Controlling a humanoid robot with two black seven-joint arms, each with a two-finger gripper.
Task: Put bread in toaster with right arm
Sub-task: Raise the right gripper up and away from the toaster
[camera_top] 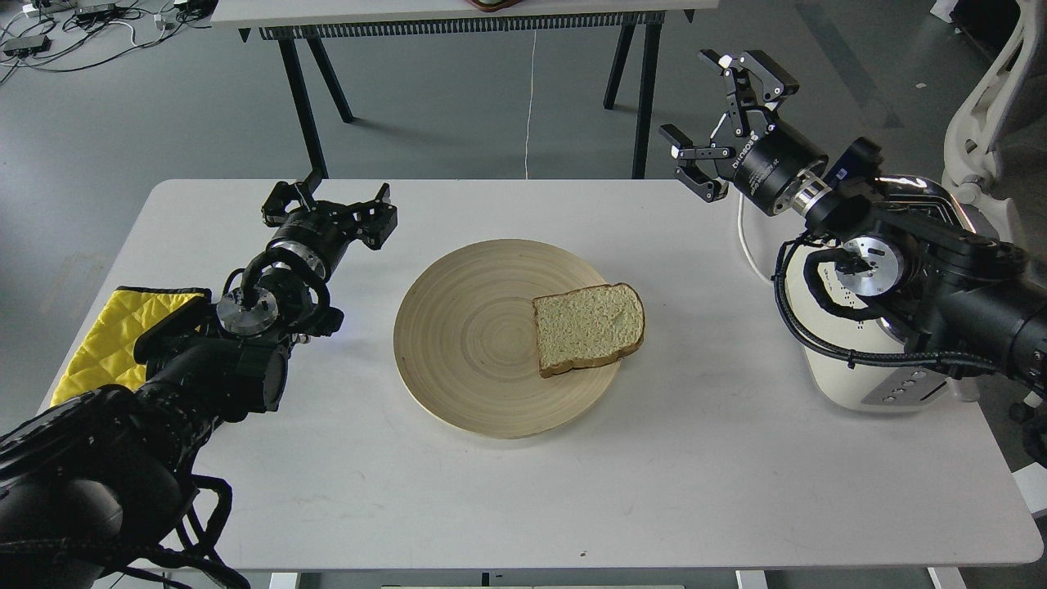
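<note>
One slice of pale bread (587, 327) with a brown crust lies flat on the right part of a round wooden plate (466, 343) at the table's middle. The cream-white toaster (887, 380) stands at the right edge, mostly hidden behind my right arm; its button end faces the front. My right gripper (694, 106) is open and empty, raised above the table's far right, well up and right of the bread. My left gripper (329, 206) is open and empty, low over the table left of the plate.
A yellow quilted cloth (106, 335) lies at the table's left edge under my left arm. The toaster's white cord (746, 245) runs along the table to its left. A second table (458, 16) stands beyond, and a white chair (994, 106) at far right.
</note>
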